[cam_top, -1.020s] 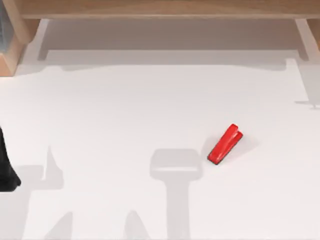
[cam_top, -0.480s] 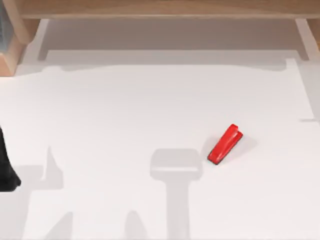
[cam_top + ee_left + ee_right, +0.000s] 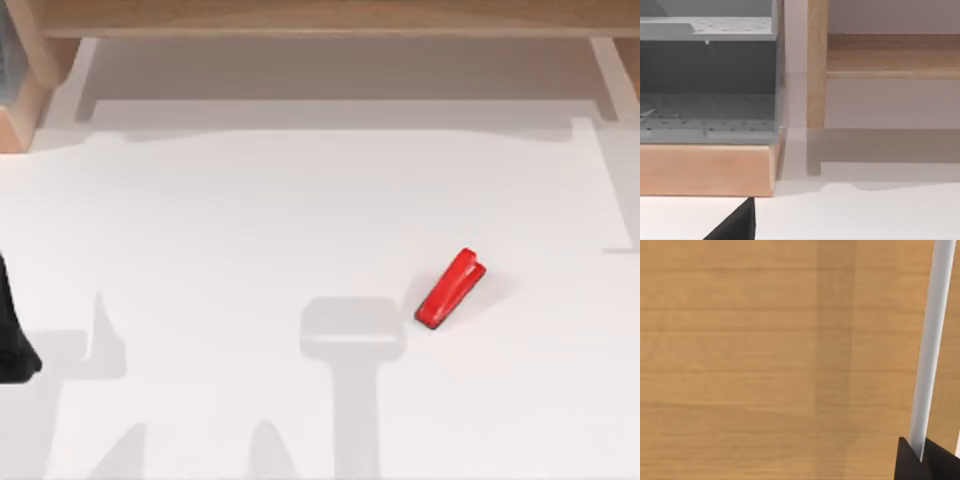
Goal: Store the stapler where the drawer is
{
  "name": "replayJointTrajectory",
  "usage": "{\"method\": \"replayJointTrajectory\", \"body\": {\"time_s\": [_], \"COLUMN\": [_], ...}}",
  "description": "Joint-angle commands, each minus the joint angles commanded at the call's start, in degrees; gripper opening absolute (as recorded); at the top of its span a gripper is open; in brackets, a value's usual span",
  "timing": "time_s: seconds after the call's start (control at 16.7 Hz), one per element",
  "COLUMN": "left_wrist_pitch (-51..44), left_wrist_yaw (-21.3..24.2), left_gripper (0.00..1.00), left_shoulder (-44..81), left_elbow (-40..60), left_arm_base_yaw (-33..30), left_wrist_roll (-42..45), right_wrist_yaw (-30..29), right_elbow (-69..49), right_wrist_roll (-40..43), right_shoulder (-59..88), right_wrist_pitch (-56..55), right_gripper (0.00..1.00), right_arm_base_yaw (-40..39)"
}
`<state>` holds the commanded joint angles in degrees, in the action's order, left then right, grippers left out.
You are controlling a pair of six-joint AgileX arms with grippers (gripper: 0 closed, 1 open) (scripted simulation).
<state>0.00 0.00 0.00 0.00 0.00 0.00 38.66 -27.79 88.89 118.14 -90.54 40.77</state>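
Note:
The red stapler (image 3: pixel 450 289) lies flat on the white table, right of centre, set on a slant. My left gripper (image 3: pixel 12 345) is parked at the table's left edge, far from the stapler; its dark tip (image 3: pixel 735 226) shows in the left wrist view. In the right wrist view a black part of my right gripper (image 3: pixel 918 456) sits at a pale upright bar (image 3: pixel 930 340) on a wooden panel (image 3: pixel 755 360). I cannot tell whether this panel is the drawer's front.
A wooden beam (image 3: pixel 320 18) runs along the table's far edge. At the far left stands a wooden unit (image 3: pixel 22 100) with a grey inside (image 3: pixel 705 110) and a wooden lip (image 3: pixel 705 169). A wooden post (image 3: pixel 816 65) rises beside it.
A shadow at the table's right edge has slid toward the near side. The stapler and my left arm have not moved.

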Motion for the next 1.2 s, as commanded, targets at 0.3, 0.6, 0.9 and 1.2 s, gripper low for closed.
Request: {"method": "replayJointTrajectory", "body": {"time_s": [0.3, 0.6, 0.9, 1.2], "left_wrist_pitch": [0.00, 0.00, 0.00, 0.00], "left_wrist_yaw": [0.00, 0.00, 0.00, 0.00], "left_gripper": [1.00, 1.00, 1.00, 1.00], "left_shoulder": [0.00, 0.00, 0.00, 0.00], "left_elbow": [0.00, 0.00, 0.00, 0.00], "left_arm_base_yaw": [0.00, 0.00, 0.00, 0.00], "left_wrist_roll": [0.00, 0.00, 0.00, 0.00], "right_wrist_yaw": [0.00, 0.00, 0.00, 0.00], "right_elbow": [0.00, 0.00, 0.00, 0.00], "right_wrist_roll": [0.00, 0.00, 0.00, 0.00], "right_shoulder": [0.00, 0.00, 0.00, 0.00], "right_wrist_pitch": [0.00, 0.00, 0.00, 0.00], "right_gripper": [0.45, 0.83, 1.00, 1.00], "right_arm_base_yaw": [0.00, 0.00, 0.00, 0.00]}}
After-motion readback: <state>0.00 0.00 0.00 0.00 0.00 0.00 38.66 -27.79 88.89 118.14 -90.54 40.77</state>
